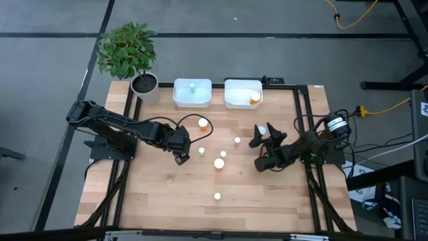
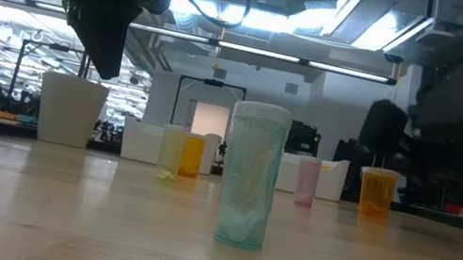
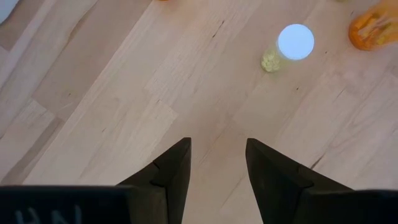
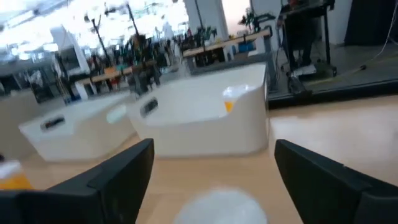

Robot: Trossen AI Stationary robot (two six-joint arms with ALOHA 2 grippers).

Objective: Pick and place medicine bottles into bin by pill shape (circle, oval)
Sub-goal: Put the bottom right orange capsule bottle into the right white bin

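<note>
Nearest the low camera: a small pale-green translucent plastic bottle with a round white cap [image 2: 250, 175] stands upright on the light wooden counter [image 1: 167, 201], alone, well apart from both claws. It looks light and rigid, smooth-walled, likely slippery and easy to tip; best taken across the body just under the cap.

Mid-counter: a loose cluster of white-capped bottles, among them a larger orange-bodied one [image 1: 219, 163] and a small yellowish one [image 3: 287, 46]. The left claw [image 1: 180, 158] hovers over bare counter just beside the yellowish bottle, not touching; fingers part-open, empty. The right claw [image 1: 262, 136] sits on the cluster's far-right side, fingers spread wide, nothing between them; a blurred white cap [image 4: 219, 208] lies close under it, contact unclear.

Far edge: two white rectangular plastic bins. The left bin [image 1: 192, 93] holds one pale bottle; the right bin [image 1: 242, 94] holds one orange one.
</note>
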